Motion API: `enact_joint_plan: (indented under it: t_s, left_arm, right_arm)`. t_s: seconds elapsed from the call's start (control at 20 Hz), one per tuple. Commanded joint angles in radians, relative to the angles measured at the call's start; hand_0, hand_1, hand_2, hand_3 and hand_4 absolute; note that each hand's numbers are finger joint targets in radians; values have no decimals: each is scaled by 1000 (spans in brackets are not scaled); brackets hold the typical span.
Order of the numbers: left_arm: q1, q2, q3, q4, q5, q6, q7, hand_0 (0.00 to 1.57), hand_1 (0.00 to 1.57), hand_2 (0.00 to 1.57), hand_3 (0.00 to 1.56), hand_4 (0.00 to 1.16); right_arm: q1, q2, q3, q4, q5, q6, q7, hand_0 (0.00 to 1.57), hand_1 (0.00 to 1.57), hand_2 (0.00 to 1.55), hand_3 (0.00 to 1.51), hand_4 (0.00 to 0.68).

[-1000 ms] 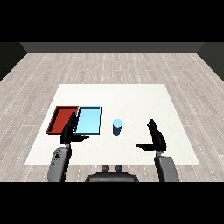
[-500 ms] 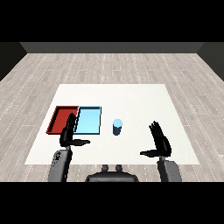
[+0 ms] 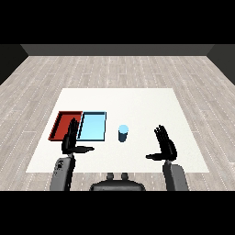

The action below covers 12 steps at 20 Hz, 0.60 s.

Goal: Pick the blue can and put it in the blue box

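Desk: white, square top, centre of the frame, on a grey plank floor.

Blue can stands upright on the desk, slightly below the middle of the frame, on bare desk surface. It is just right of the light blue tray and apart from it; nothing touches the can.

Light blue tray and red tray lie side by side at left of centre, long edges touching, red one further left. The interiors of both that show hold nothing.

Left hand at lower left of the frame, on a grey forearm rising from the lower left corner. Fingers are straight and point up the frame, thumb stretched out to the right; wide, holding nothing. In the picture it overlaps the lower edge of the red tray, near the trays' shared edge; whether it touches the red tray cannot be told.

Right hand at lower right, on the other grey forearm. Fingers straight, spread wide, thumb pointing left toward the can; holding nothing. It is well apart from the can, to the can's lower right.
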Motion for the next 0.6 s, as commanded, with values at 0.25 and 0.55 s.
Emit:
enact_joint_plan:
  t_s: [0.25,0.55]
  left_arm:
    - [-11,-15,28,68,7,6,-58,0,0,0,0,0]
    - [39,-1,16,-47,11,-5,1,0,0,0,0,0]
  right_arm:
    - [-132,73,11,140,7,-67,25,0,0,0,0,0]
    - [-269,74,3,357,2,-90,-55,0,0,0,0,0]
